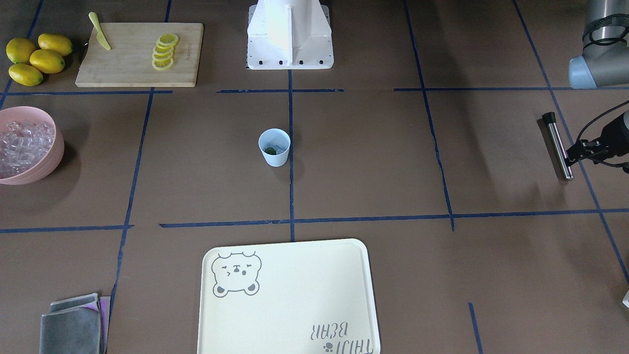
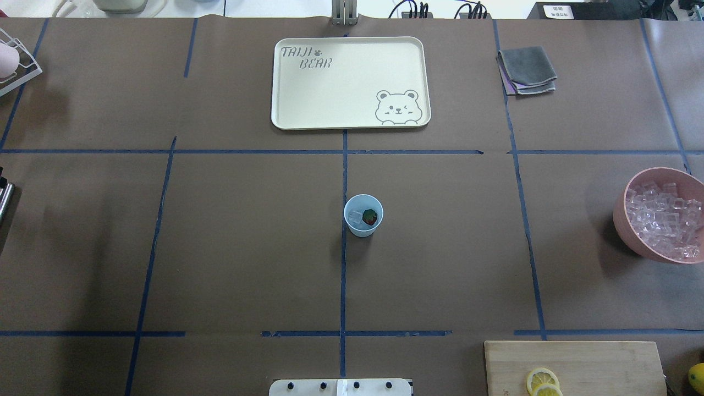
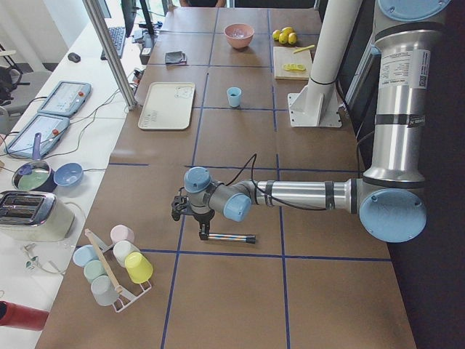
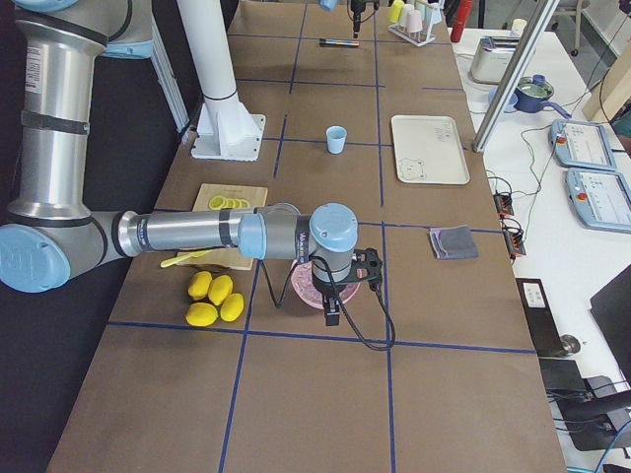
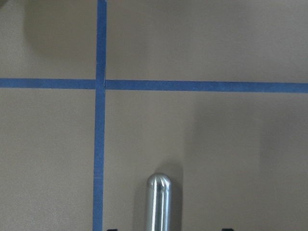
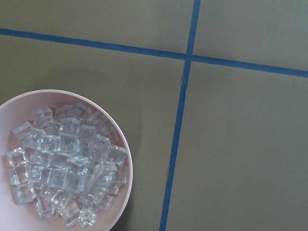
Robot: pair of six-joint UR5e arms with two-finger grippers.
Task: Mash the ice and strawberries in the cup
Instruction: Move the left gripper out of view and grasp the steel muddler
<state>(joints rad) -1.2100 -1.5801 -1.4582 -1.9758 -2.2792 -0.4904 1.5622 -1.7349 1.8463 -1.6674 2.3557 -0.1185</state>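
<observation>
Squarely in the middle of the table stands the pale blue cup [image 2: 363,215], upright on a blue tape line. Inside it lie 1 strawberry [image 2: 371,217] and, touching it, a clear ice cube [image 2: 355,217]. Both arms are well apart from the cup. The left claw [image 1: 572,152] hangs low at the table's left end over a metal rod [image 1: 557,147] lying flat. In the wrist view its jaws stand wide, 1 on each side of the rod's rounded end, not touching it. The right claw [image 4: 333,315] hovers beside the pink bowl [image 2: 620,225], heaped with more ice [image 6: 62,163], at the right end. This claw is wide open. Past the cup sits a cream tray [image 2: 352,82] with a grey cloth [image 2: 526,69] near it. A wooden board [image 1: 128,64] carries lemon slices [image 1: 164,51] and a yellow knife [image 1: 100,32], with 4 lemons [image 1: 37,56] beside it.
</observation>
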